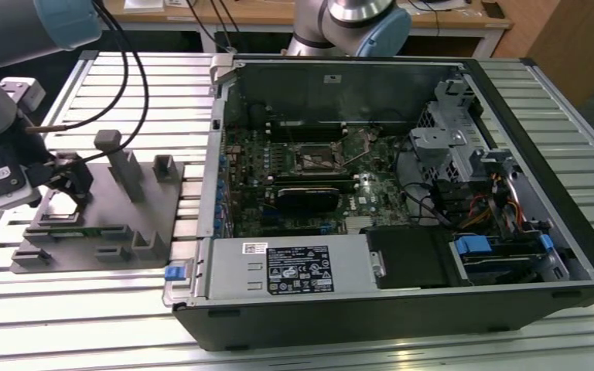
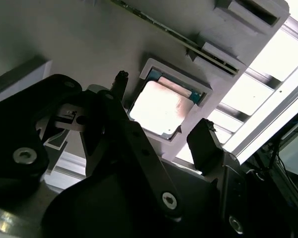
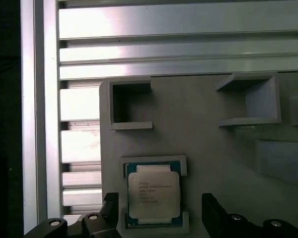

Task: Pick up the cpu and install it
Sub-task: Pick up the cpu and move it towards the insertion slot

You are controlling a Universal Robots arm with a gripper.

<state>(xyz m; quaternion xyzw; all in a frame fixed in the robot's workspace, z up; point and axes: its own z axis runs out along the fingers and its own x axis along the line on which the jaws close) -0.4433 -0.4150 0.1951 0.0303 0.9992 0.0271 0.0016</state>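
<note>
1. On the slatted aluminium worktop (image 1: 70,332), you have an open computer case (image 1: 380,328) lying on its side, motherboard facing up, with the dark cpu socket (image 1: 315,158) near the board's middle.
2. Just beside the case, at the exterior view's left, sits the grey fixture (image 1: 106,224).
3. Your tool (image 3: 158,206) hangs over the fixture, spread wide and gripping nothing, with one finger on either side of the chip's recess.
4. The cpu (image 3: 153,194) lies flat in that square recess, silvery top up, clear of both fingers.
</note>
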